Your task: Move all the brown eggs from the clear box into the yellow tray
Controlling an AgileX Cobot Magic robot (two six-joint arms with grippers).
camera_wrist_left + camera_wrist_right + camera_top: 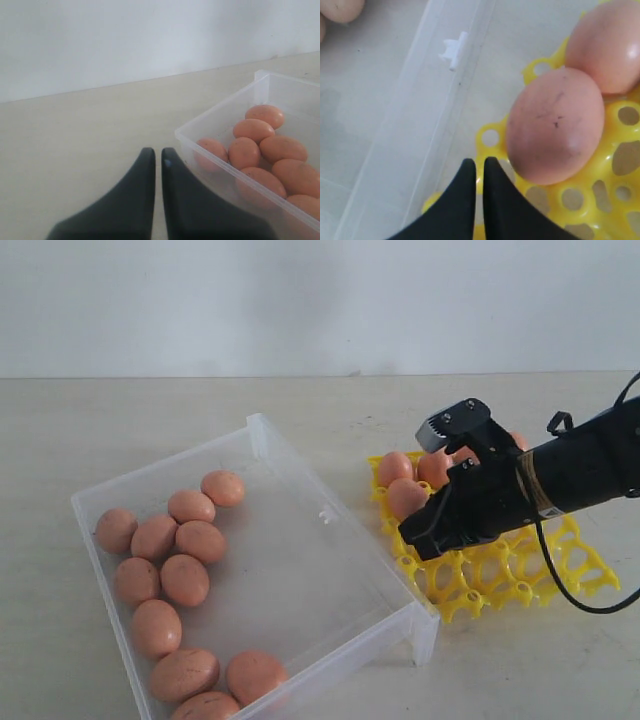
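Note:
Several brown eggs [185, 578] lie along the left side of the clear box [330, 570]; the left wrist view shows them too, eggs [244, 151] behind the box wall [220, 160]. The yellow tray [520, 575] sits right of the box with a few brown eggs [405, 497] in its far-left cups, partly hidden by the arm. My right gripper [415, 540] hovers over the tray's near-left edge, shut and empty; in its wrist view the gripper [479, 167] is just beside an egg [555, 125] seated in the tray [600, 200]. My left gripper [158, 156] is shut over bare table beside the box.
The box's small clip tab [454, 51] sticks out on the rim facing the tray. A black cable [570, 595] loops from the right arm over the tray's right side. A pale wall [320, 300] stands behind the table.

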